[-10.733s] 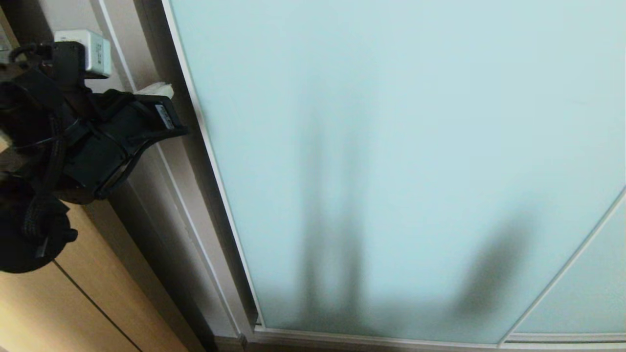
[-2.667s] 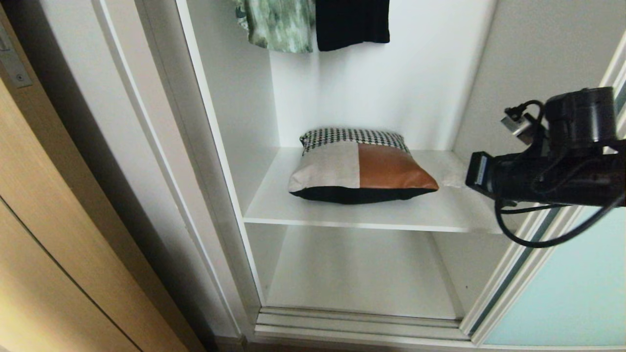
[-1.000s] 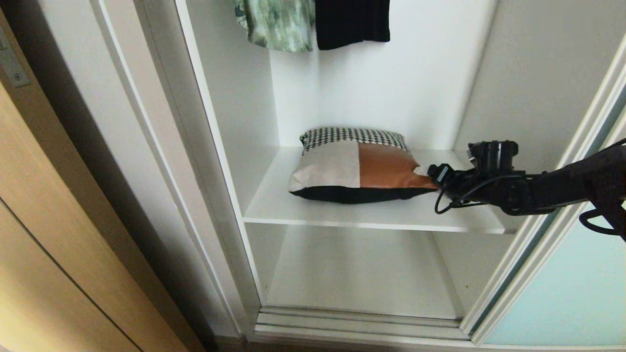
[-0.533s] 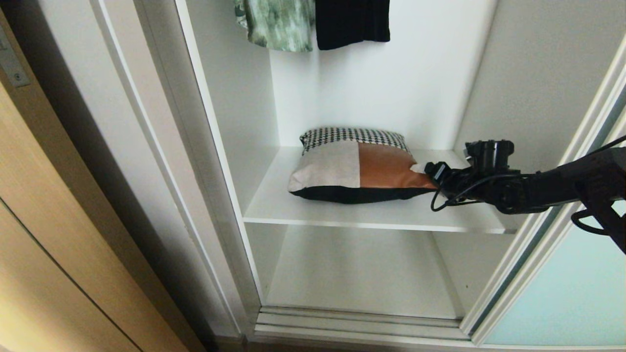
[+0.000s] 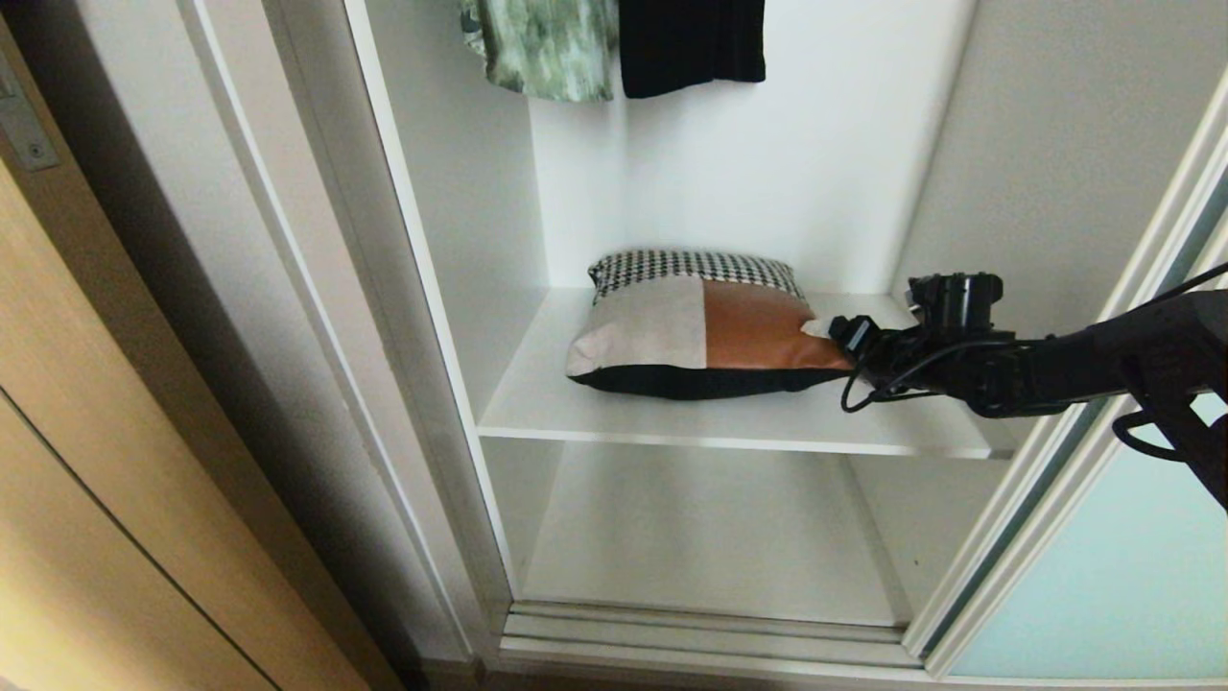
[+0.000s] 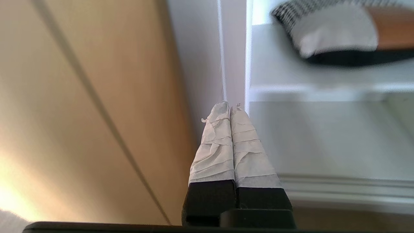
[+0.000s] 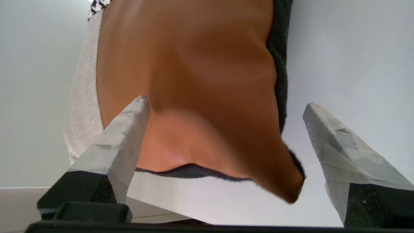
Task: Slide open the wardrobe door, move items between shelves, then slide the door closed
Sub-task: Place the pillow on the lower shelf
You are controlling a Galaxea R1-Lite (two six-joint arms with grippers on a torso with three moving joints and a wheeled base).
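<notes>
On the upper shelf (image 5: 672, 417), head view: cushion (image 5: 705, 326), flat; right gripper (image 5: 833, 331) at its right corner; door (image 5: 1103, 585) slid right. Left wrist view: left gripper (image 6: 230, 108) closed, empty, by the frame; cushion blurred. Right wrist view: fingers (image 7: 123, 139) spread wide astride the leather corner, seemingly not yet pinching it.
</notes>
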